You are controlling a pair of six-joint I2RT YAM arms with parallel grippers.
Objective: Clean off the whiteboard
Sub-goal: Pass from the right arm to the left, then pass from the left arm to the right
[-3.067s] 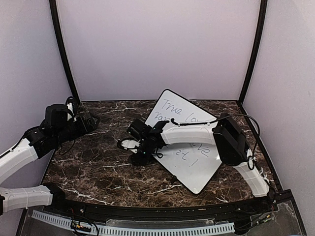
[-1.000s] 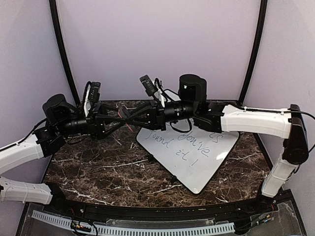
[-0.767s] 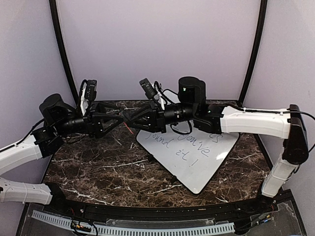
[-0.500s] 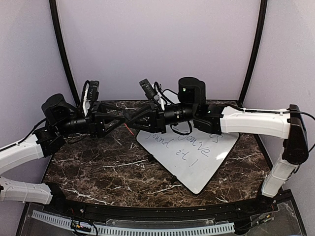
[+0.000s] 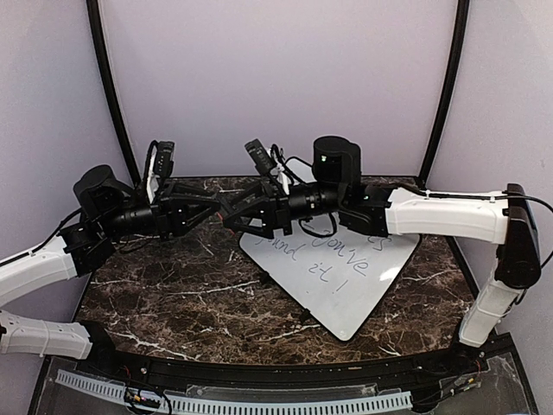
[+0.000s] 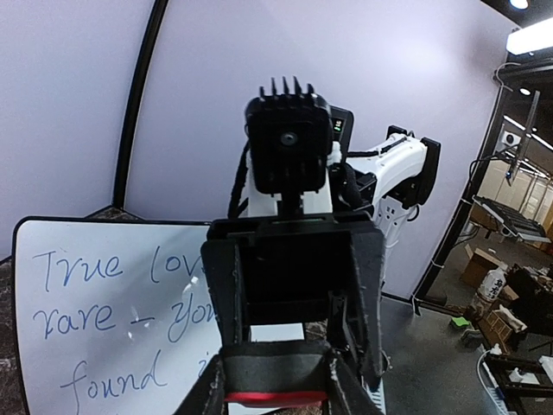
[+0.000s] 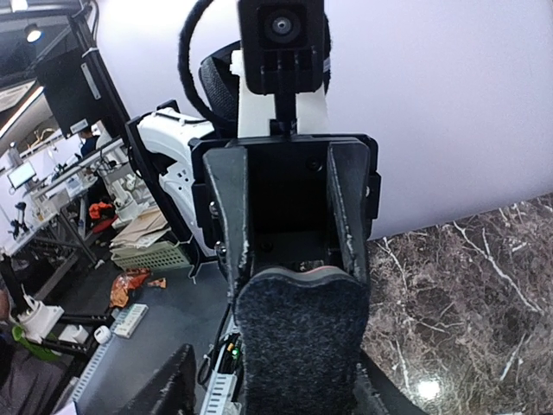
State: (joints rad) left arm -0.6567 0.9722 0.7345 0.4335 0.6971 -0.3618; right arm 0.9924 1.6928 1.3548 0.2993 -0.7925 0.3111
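Note:
Both arms meet in mid-air over the table's back left. The eraser (image 6: 276,374), black felt with a red strip, sits between the fingers of my left gripper (image 6: 276,382), which is shut on it. In the right wrist view the eraser (image 7: 298,337) shows its felt face, with the fingers of my right gripper (image 7: 275,393) spread wide on either side, open and off it. From the top view the left gripper (image 5: 220,209) and right gripper (image 5: 235,212) stand tip to tip. The whiteboard (image 5: 346,290) lies flat on the table, turned diagonally, with blue handwriting; part of it lies under the right arm.
The dark marble table (image 5: 173,294) is enclosed by purple walls. Black frame posts (image 5: 108,86) stand at the back corners. The right arm's forearm (image 5: 441,212) stretches across above the whiteboard's far corner.
The left jaws have closed onto the eraser and the right jaws have opened off it. Earlier the right arm carried the eraser up from the table. Both arms have barely shifted in the last second.

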